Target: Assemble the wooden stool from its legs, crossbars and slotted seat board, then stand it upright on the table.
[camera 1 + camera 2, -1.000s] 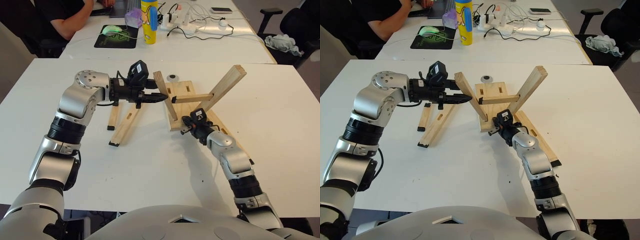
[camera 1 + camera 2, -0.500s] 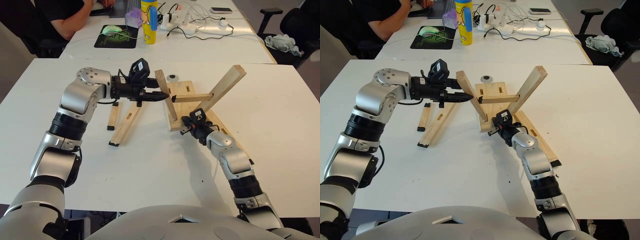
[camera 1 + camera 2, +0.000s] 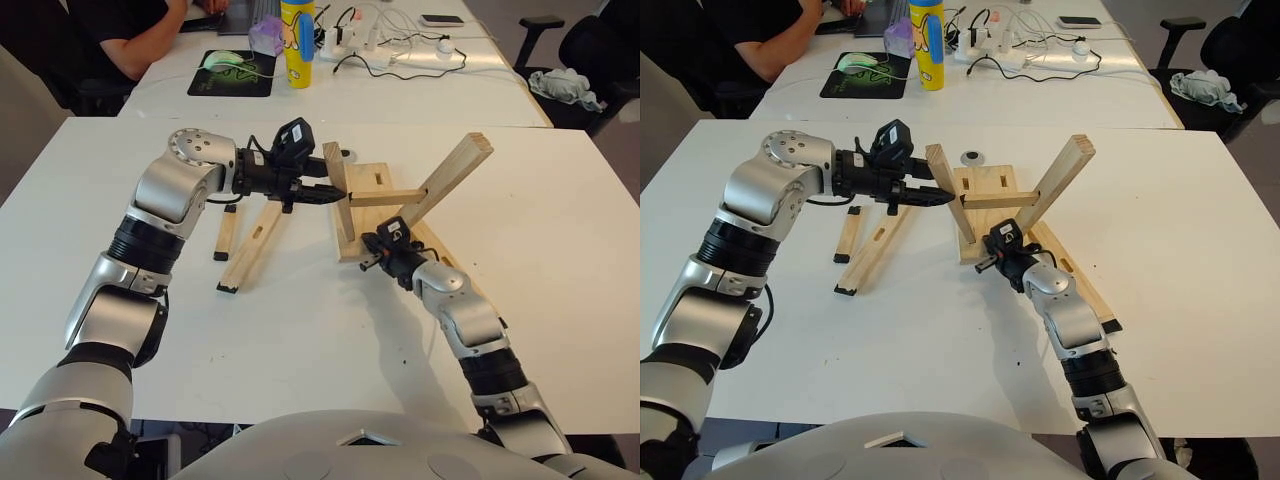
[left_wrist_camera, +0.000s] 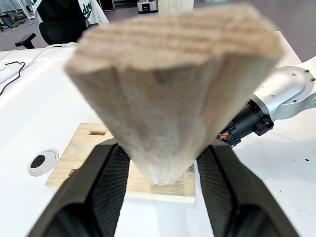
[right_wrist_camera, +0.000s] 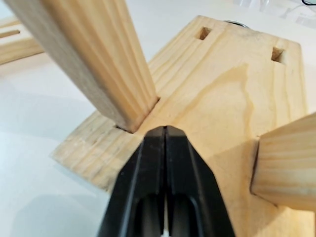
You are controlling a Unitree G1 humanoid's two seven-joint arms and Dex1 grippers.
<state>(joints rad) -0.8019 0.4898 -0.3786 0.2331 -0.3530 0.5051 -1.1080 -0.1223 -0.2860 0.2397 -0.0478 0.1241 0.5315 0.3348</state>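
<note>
Leg [image 3: 344, 215] is shifting right & standing steeper vs 1 s ago, its foot sitting in a slot of the seat board [image 3: 378, 176] lying flat on the worktop [image 3: 560, 230]. Left gripper [image 3: 325, 194] is clamping the leg mid-length. Right gripper [image 5: 165, 143], fully closed & empty, is touching the board by the leg's base.

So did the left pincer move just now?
Yes, the left pincer, holding a leg, slid a little right, toward the seat board.

L gripper [image 3: 320, 194] clamps leg [image 3: 346, 218], arm stretched inward; R gripper [image 3: 368, 262] pinched closed, low.
</note>
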